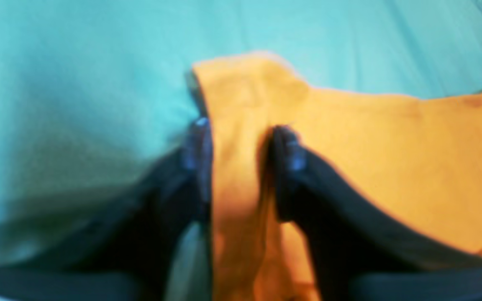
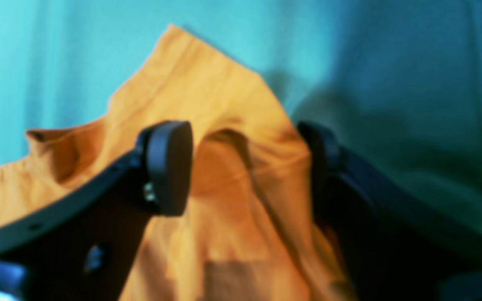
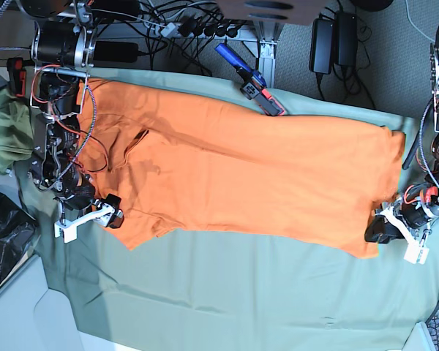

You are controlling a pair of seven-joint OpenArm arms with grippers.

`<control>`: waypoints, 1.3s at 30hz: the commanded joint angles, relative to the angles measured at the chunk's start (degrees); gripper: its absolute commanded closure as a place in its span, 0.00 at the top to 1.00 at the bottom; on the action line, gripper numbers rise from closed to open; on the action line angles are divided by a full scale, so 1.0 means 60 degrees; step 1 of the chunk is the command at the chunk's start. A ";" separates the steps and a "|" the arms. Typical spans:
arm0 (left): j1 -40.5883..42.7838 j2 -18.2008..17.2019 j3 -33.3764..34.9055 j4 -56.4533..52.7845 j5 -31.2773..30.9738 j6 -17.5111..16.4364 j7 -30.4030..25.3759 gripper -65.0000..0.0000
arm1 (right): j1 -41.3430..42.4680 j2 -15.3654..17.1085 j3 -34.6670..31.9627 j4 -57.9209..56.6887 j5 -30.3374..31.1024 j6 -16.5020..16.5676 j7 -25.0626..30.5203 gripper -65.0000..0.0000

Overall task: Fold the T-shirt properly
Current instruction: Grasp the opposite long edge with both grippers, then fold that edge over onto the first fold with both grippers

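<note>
My left jaws (image 1: 241,138) are closing on a bunched edge of the orange T-shirt (image 3: 256,183); my right jaws (image 2: 245,167) stand open astride a raised fold

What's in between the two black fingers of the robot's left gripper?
A bunched fold of the orange T-shirt sits between the fingers of the left gripper, over the green table cloth. The left wrist view shows it.
</note>
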 commanded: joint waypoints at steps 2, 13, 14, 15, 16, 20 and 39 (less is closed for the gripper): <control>-0.0178 -0.0087 -0.0004 0.0091 -0.0076 -0.0166 0.0040 0.15 | 0.0178 0.0080 0.0018 0.0113 0.0076 0.0969 -0.0280 0.51; -0.0175 -0.0364 -0.0022 0.0510 -0.1173 -0.0166 0.0794 0.00 | 0.0178 0.0240 0.0029 0.0474 0.0076 0.0969 -0.0470 0.00; -0.0171 -0.0408 -0.0022 0.0590 -0.1413 -0.0166 0.1056 0.00 | 0.0178 0.0299 0.0029 0.0539 0.0076 0.0969 -0.0605 0.00; -0.0149 -0.0444 -0.0022 0.0674 -0.1701 -0.0166 0.1344 0.00 | 0.0175 0.0357 0.0029 0.0630 0.0080 0.0969 -0.0736 0.00; -0.0127 -0.0466 -0.0022 0.0750 -0.1971 -0.0166 0.1650 0.00 | 0.0171 0.0430 0.0029 0.0729 0.0120 0.0969 -0.0911 0.00; -0.0044 -0.0594 -0.0022 0.1166 -0.2914 -0.0166 0.2637 0.00 | 0.0076 0.0805 0.0033 0.1293 0.0594 0.0973 -0.1439 0.00; 0.2218 -0.1599 -0.0040 0.3956 -0.3191 -0.0166 0.3053 0.00 | -0.3024 0.1592 0.1457 0.4258 0.0725 0.0973 -0.1541 0.00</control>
